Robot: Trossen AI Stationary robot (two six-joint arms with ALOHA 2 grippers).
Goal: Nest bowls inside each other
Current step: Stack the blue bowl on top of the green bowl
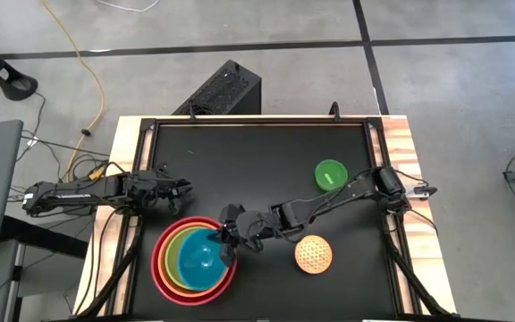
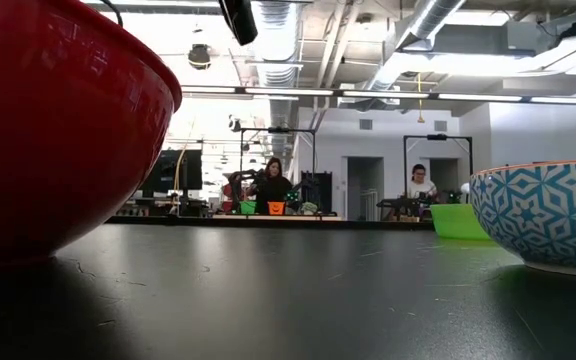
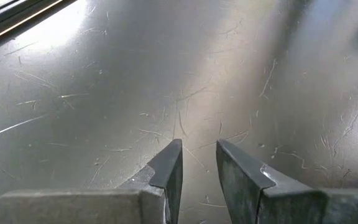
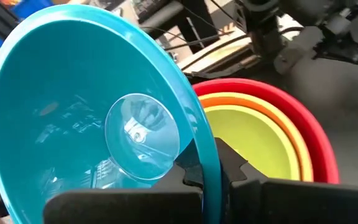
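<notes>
A red bowl, an orange one and a lime green one sit nested near the table's front left. Over them is the blue bowl, tilted, with my right gripper shut on its rim. The small bright green bowl stands on its base at the right. The patterned peach bowl lies near the front edge, and the low view shows a blue-white pattern on its wall. My left gripper rests at the left, fingers a little apart over bare table. My right gripper pinches the blue bowl's rim on the side toward the table's right, one finger inside the bowl and one outside. It reaches in from the right, slanting slightly down. The bowl is tilted over the nested bowls; whether its lower side touches them I cannot tell.
The black tabletop has free room in its middle and far part. Wooden side rails border it. A black box stands behind the far edge. People sit far off in the room.
</notes>
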